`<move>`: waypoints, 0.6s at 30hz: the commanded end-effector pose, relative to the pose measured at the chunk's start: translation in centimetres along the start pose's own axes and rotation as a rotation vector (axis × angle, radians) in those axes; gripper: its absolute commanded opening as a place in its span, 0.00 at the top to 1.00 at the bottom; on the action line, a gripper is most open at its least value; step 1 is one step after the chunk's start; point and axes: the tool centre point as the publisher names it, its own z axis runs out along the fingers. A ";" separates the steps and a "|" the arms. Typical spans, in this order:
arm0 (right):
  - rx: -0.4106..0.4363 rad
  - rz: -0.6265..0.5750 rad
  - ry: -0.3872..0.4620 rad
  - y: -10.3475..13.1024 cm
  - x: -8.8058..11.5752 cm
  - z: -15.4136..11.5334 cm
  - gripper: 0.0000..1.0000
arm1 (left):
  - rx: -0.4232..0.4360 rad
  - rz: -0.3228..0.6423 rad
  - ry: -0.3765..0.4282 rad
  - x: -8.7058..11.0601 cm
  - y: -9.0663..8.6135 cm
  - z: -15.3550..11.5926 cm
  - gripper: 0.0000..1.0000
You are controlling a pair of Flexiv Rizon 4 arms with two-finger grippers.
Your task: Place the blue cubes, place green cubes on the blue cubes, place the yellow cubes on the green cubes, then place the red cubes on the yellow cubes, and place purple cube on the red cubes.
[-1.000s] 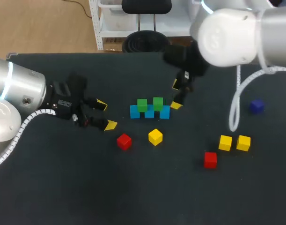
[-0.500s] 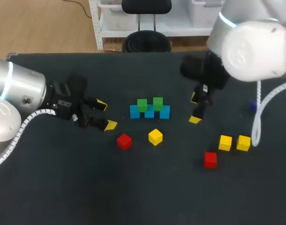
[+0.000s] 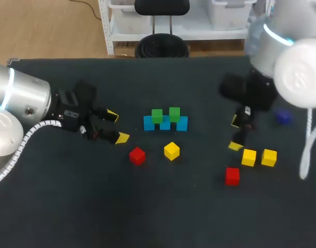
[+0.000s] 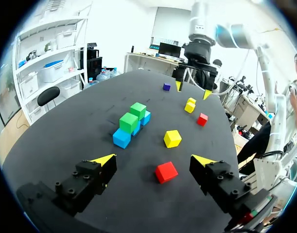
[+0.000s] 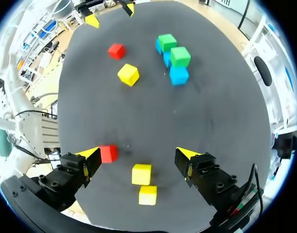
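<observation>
Three blue cubes (image 3: 165, 124) stand in a row mid-table with two green cubes (image 3: 156, 115) (image 3: 174, 113) on top. In front of them lie a red cube (image 3: 137, 155) and a yellow cube (image 3: 171, 151). Two more yellow cubes (image 3: 249, 157) (image 3: 269, 157) and a red cube (image 3: 232, 175) lie to the right, and a purple cube (image 3: 283, 117) sits at the far right. My left gripper (image 3: 117, 126) is open and empty, left of the stack; the red cube (image 4: 165, 172) lies just ahead of it. My right gripper (image 3: 235, 133) is open behind and left of the yellow pair (image 5: 141, 174), the red cube (image 5: 108, 153) beside one finger.
The dark table (image 3: 70, 206) has bare room along its front and at the left front. The right arm's white cable (image 3: 305, 155) hangs near the table's right edge.
My right gripper has swung from beside the blue and green stack to the right and forward, ending behind and left of the two yellow cubes. The left arm and all cubes kept still.
</observation>
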 end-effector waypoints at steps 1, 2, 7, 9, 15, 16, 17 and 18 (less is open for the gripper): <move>0.076 0.008 -0.022 1.2 2.0 -0.2 0.00 | -0.001 0.003 -0.008 0.2 0.0 0.0 0.00; 0.076 0.012 -0.019 1.4 2.3 -0.2 0.00 | -0.001 0.003 -0.008 0.2 0.0 0.0 0.00; 0.082 0.023 -0.011 2.1 3.9 -0.6 0.00 | -0.001 0.003 -0.008 0.2 0.0 0.0 0.00; 0.083 0.031 -0.009 2.3 4.5 -0.7 0.00 | -0.001 0.003 -0.008 0.2 0.0 0.0 0.00; 0.086 0.046 0.004 3.0 6.0 -0.9 0.00 | -0.001 0.003 -0.008 0.2 0.0 0.0 0.00; 0.085 0.048 0.006 3.1 6.2 -0.9 0.00 | -0.001 0.003 -0.008 0.2 0.0 0.0 0.00; 0.080 0.048 0.010 3.1 6.4 -0.8 0.00 | -0.001 0.003 -0.008 0.2 0.0 0.0 0.00; 0.077 0.049 0.017 3.2 6.6 -0.7 0.00 | -0.001 0.003 -0.008 0.2 0.0 0.0 0.00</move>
